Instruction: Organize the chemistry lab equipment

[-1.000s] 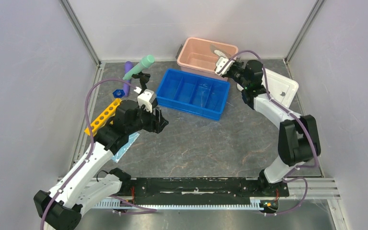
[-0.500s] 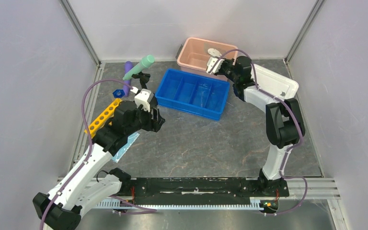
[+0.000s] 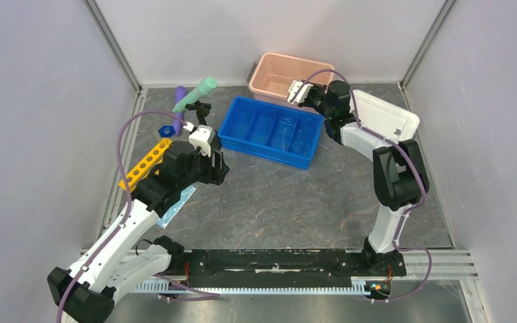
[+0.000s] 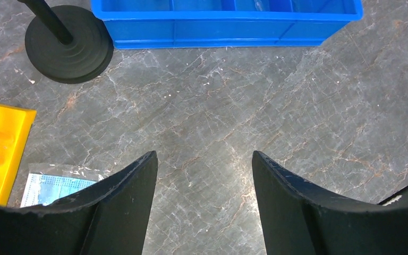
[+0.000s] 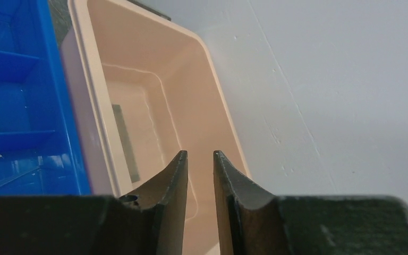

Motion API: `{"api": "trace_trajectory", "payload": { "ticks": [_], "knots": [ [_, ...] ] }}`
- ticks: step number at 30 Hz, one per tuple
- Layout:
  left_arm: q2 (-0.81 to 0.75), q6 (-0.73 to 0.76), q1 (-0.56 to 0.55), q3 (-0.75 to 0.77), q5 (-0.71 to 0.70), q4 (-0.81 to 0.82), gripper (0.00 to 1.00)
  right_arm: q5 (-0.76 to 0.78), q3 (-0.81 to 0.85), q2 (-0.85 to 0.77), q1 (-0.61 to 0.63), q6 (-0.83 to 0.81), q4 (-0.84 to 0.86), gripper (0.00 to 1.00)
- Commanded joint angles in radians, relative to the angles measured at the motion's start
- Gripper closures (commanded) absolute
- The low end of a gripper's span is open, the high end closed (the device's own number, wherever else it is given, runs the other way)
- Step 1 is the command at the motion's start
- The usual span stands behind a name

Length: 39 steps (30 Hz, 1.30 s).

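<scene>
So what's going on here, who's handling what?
Neither arm holds anything right now. The left gripper hangs open over the bare table, with the yellow rack, the mask and the black clamp stand close by. The right gripper is over the pink bin, its fingers a narrow gap apart with nothing between them. The blue tray has a thin clear item in it.

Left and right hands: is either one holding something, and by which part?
Neither holds anything. The left hand is open above the table; the right hand, above the bin, has only a narrow empty gap.
</scene>
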Motion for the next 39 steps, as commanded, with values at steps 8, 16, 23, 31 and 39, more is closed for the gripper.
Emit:
{"api": "trace_trajectory", "payload": {
  "ticks": [8,16,23,31,39],
  "knots": [
    [0.048,-0.021,-0.003,0.000,-0.038,-0.014,0.28,0.274,-0.228,-0.406,0.058,0.584,0.009,0.64],
    [0.140,-0.060,-0.003,0.025,-0.178,-0.074,0.28,0.281,-0.537,-0.704,0.083,1.008,-0.064,0.56],
    [0.195,-0.274,-0.001,-0.015,-0.385,-0.103,0.28,0.252,-0.780,-0.899,0.120,1.149,-0.043,0.55],
    [0.233,-0.618,0.047,-0.098,-0.606,-0.176,0.25,0.224,-0.852,-1.045,0.133,1.122,-0.087,0.54],
    [0.267,-0.698,0.258,-0.181,-0.462,-0.078,0.26,0.186,-0.879,-1.055,0.144,1.190,-0.077,0.54]
  ]
}}
